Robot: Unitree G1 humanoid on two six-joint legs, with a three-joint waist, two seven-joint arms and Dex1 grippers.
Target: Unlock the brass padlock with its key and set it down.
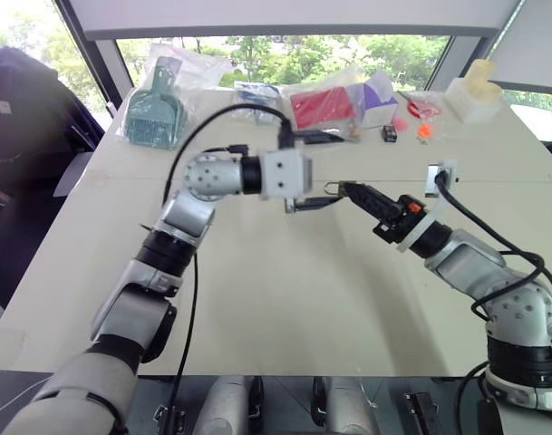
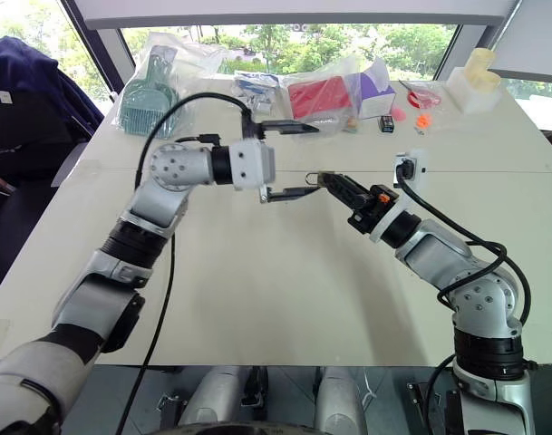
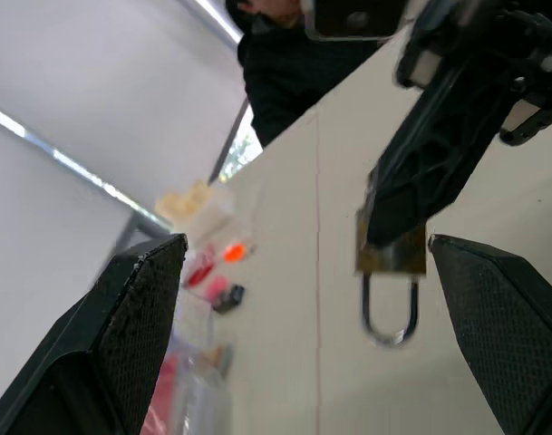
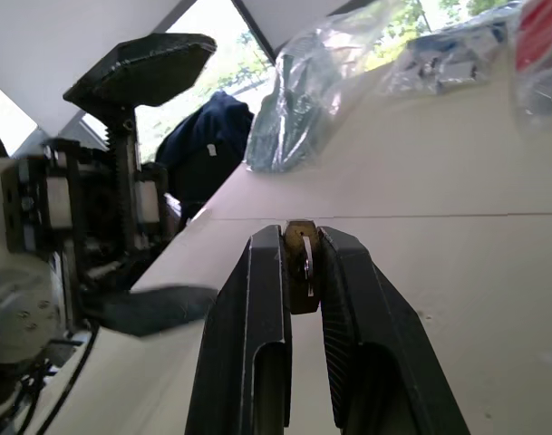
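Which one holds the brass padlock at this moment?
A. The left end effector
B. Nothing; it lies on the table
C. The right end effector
C: the right end effector is shut on the brass padlock, while the left end effector stands open beside it.

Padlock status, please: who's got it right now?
Right gripper shut on brass padlock, held above table. Left gripper open beside it. Nothing between them.

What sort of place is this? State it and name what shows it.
Probably a robot test room or lab workspace: a pale table by a wide window onto trees, with bagged items lined up along its far edge like test props.
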